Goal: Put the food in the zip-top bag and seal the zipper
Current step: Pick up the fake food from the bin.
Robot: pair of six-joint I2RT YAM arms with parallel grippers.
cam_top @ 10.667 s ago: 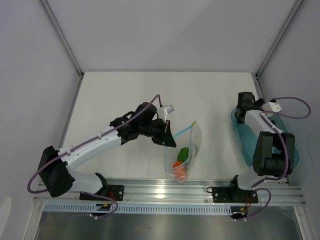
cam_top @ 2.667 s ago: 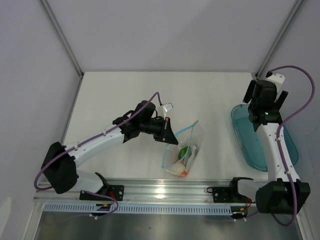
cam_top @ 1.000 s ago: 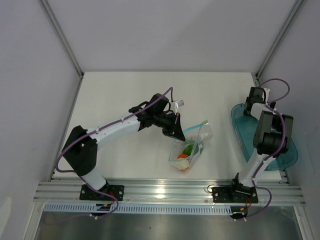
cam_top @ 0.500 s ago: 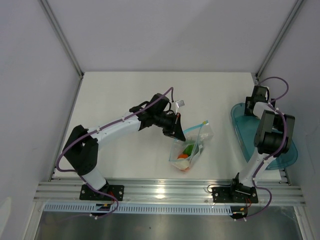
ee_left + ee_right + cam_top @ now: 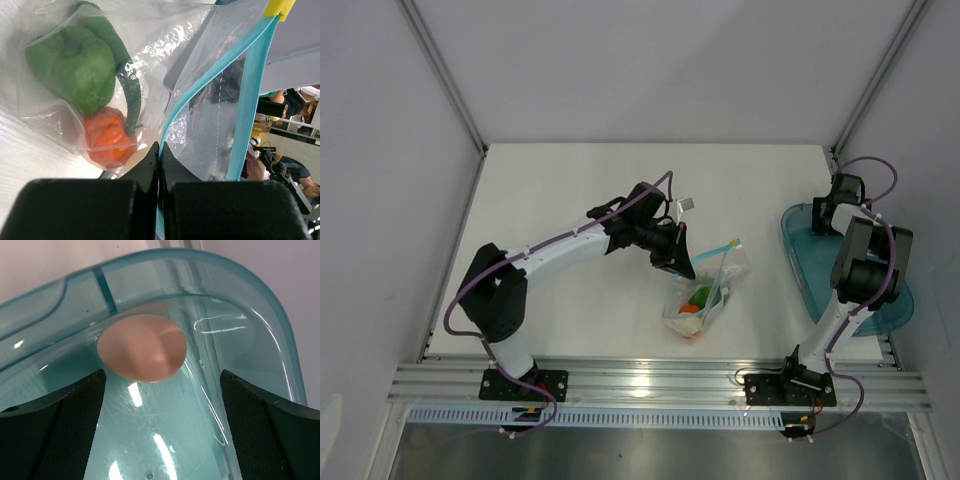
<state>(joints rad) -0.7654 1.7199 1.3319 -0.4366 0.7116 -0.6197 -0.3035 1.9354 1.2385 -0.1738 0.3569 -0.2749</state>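
Zip-top bag (image 5: 708,292) lies on the white table (image 5: 550,190), right of centre and close to the near edge, with its mouth turned toward the far right. The left arm reaches across from the left, and the left gripper (image 5: 676,264) meets the bag's far-left corner. From above the grip itself cannot be made out. The left wrist view shows it plainly: the fingers are pinched tight on the bag's mouth edge, right at the zipper (image 5: 200,82). The zipper's two teal tracks stand apart above them, so the mouth is open. A yellow slider (image 5: 279,6) caps the strip's far end.

Through the plastic, the same view shows the green pepper (image 5: 70,62) with the orange-red round food (image 5: 107,137) touching it below. A pale sliver beside that is too hidden to name. From above, these are only small coloured blobs.

Bare table separates the bag from the teal tray (image 5: 804,272), which sits along the table's right edge by the side wall. The right gripper (image 5: 832,205) hangs over the tray's far end. Only the right wrist view shows its fingers (image 5: 50,425) spread wide. A pale egg (image 5: 141,347) lies on the tray floor against the curved wall, just ahead of them and untouched. The far half and the left of the table are broad and open, while the bag has little room before the near edge.
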